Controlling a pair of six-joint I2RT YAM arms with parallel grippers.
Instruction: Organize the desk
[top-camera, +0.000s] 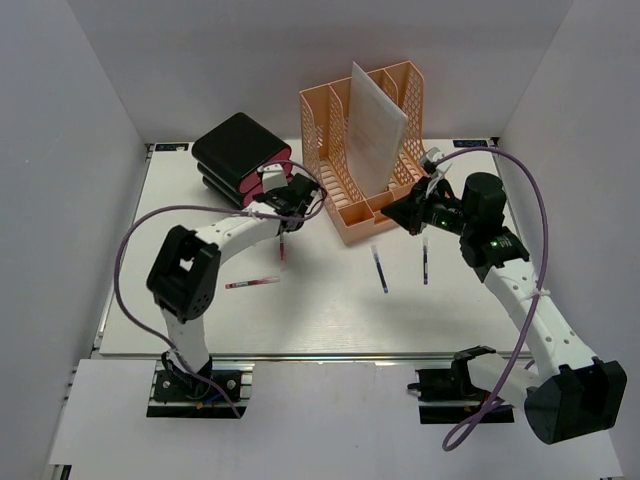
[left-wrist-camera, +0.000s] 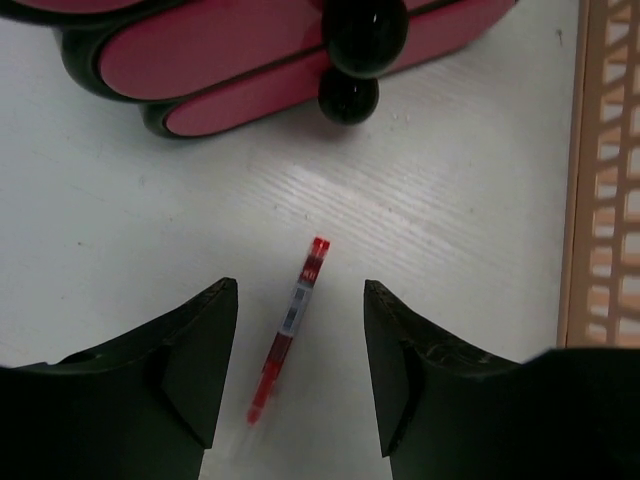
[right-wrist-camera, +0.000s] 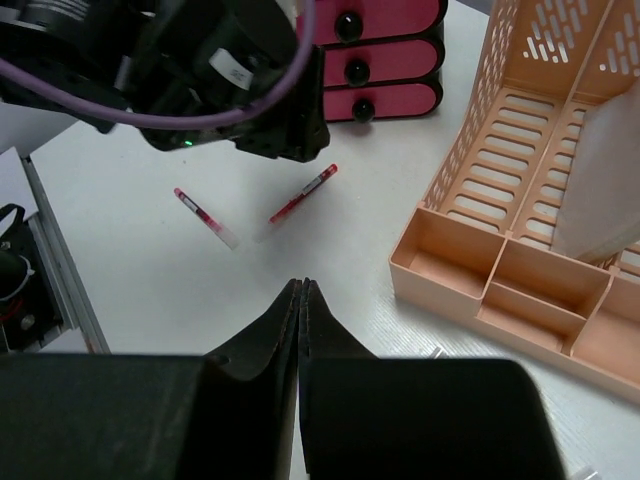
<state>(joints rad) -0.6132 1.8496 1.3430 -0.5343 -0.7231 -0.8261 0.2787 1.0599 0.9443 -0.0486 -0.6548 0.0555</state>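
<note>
Our left gripper (left-wrist-camera: 298, 292) hangs parted over the desk (left-wrist-camera: 120, 200), 1 red pen (left-wrist-camera: 290, 325) lying between its fingers (left-wrist-camera: 190, 370); our right gripper (right-wrist-camera: 300, 288) is pressed closed, empty.

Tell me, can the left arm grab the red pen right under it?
Probably yes. The left gripper is open, its jaws on either side of the red pen lying on the desk, and nothing blocks the way down.
</note>
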